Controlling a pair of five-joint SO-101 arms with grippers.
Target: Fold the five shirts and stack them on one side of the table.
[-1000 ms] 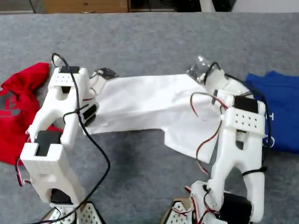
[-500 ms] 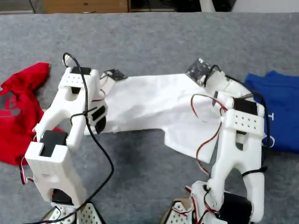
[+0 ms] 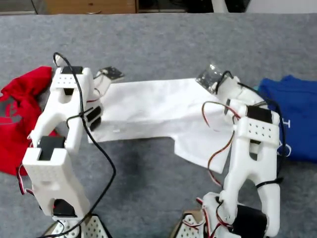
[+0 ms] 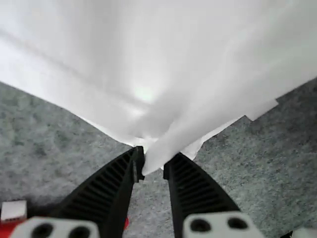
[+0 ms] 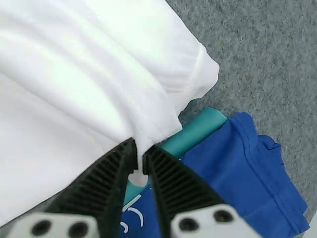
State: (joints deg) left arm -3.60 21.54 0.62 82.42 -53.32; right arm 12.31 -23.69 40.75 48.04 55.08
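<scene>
high view — left gripper [image 3: 108, 79] part open around loose white shirt cloth, right gripper [image 3: 210, 80] tight on white shirt [image 3: 153, 106] edge

White shirt [image 3: 148, 109]: thin cloth, matt, smooth, with soft creases. One fold lies loose between the parted left gripper [image 4: 153, 161] fingers [image 4: 111, 186], another is pinched between the right gripper [image 5: 141, 151] fingers [image 5: 106, 181].
Fingers: black plastic, ribbed inner faces, dull sheen.
Arm shells [image 3: 54, 148]: white plastic, hard, matt.
Table cover [image 3: 163, 44]: grey, felt-like, rough nap, matt; it lies on either side of the left fingers.
Blue shirt [image 5: 237, 168], just beyond the right fingers: matt cloth, stitched hem.
Teal piece [image 5: 195, 130], beside the right fingertips: smooth, material unclear.
Red shirt [image 3: 20, 114]: matt cloth, rumpled.
</scene>
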